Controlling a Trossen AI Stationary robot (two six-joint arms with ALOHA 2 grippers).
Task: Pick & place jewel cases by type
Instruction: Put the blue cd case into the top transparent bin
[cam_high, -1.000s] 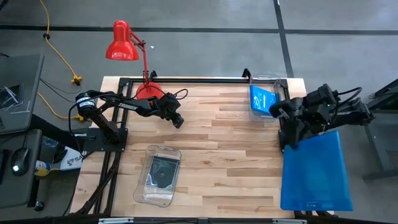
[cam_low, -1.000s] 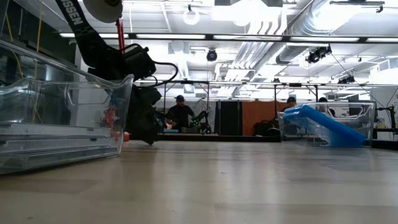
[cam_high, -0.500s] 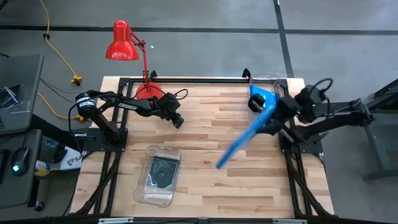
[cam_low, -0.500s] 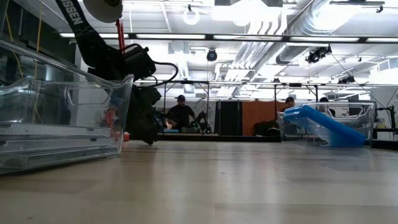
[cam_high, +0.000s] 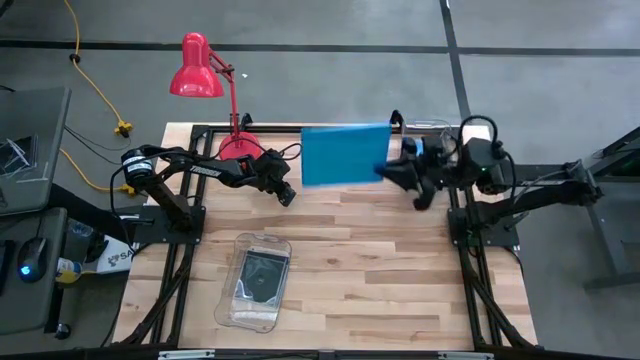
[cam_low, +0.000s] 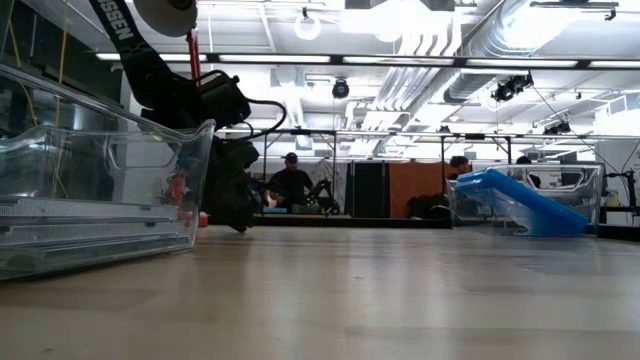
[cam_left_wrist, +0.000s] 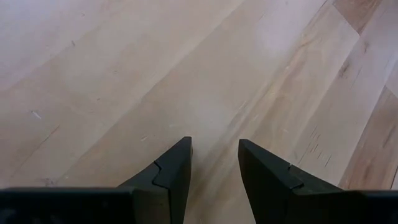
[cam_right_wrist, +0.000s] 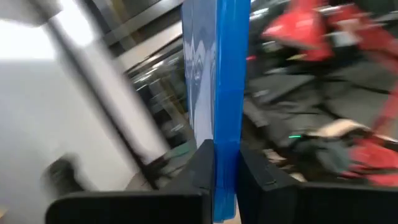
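My right gripper (cam_high: 388, 168) is shut on a bright blue jewel case (cam_high: 343, 155), carried high over the table's far middle. Past it stands a clear bin (cam_high: 432, 128) at the far right; in the low view another blue case (cam_low: 525, 205) leans inside that bin. A second clear bin (cam_high: 228, 300) at the near left holds a dark jewel case (cam_high: 262, 275) lying flat. My left gripper (cam_high: 286, 196) hangs low over bare wood at the far left, open, with nothing between its fingers (cam_left_wrist: 174, 177). My right gripper pinches the blue case between its two fingers, one on each flat face, at the edge nearest the table's right (cam_right_wrist: 225, 146). The fingers (cam_right_wrist: 258, 177) come about level from the table's right. The case sticks out toward the left, lifted clear, its broad face up.
A red desk lamp (cam_high: 200, 72) stands at the far left corner behind my left arm. Bare wood (cam_high: 380, 270) stretches across the middle and near right. People sit in the room beyond the table (cam_low: 290, 180).
My right gripper has swung from over the table's near right toward the far middle, rolling its wrist. The blue case went with it, turned edge-on midway, and now lies broad face up by the far edge. My left arm has kept still.
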